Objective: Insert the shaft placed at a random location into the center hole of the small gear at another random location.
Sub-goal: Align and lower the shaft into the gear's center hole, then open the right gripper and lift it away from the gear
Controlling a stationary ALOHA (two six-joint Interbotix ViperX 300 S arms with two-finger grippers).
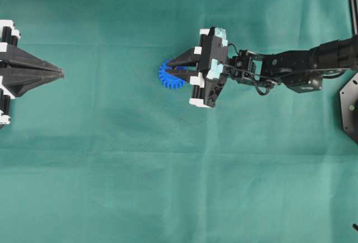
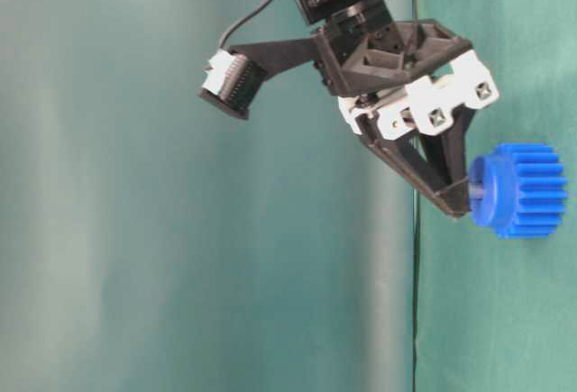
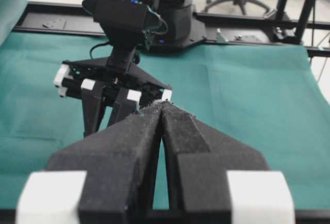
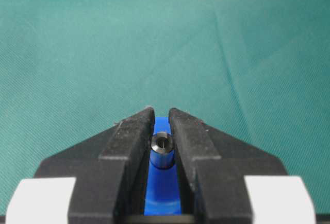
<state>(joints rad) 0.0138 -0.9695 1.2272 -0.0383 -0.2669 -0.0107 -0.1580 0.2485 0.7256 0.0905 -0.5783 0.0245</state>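
The blue small gear (image 1: 164, 79) lies on the green cloth near the middle, partly under my right gripper (image 1: 171, 70). That gripper is shut on the shaft (image 4: 162, 144), a short grey pin seen end-on between the black fingers (image 4: 131, 136). The blue gear (image 4: 163, 188) shows directly beneath the pin. In the table-level view the shaft (image 2: 477, 192) meets the raised hub of the gear (image 2: 527, 189) at the right gripper's (image 2: 458, 201) tips. The center hole is hidden by the shaft and jaws. My left gripper (image 1: 60, 74) rests shut and empty at the far left, its tips (image 3: 164, 104) pressed together.
Green cloth (image 1: 179, 187) covers the whole table. A black mount (image 1: 349, 106) sits at the right edge beside the right arm (image 1: 296, 67). In the left wrist view a black rail (image 3: 247, 26) and the right arm's base run along the cloth's far edge.
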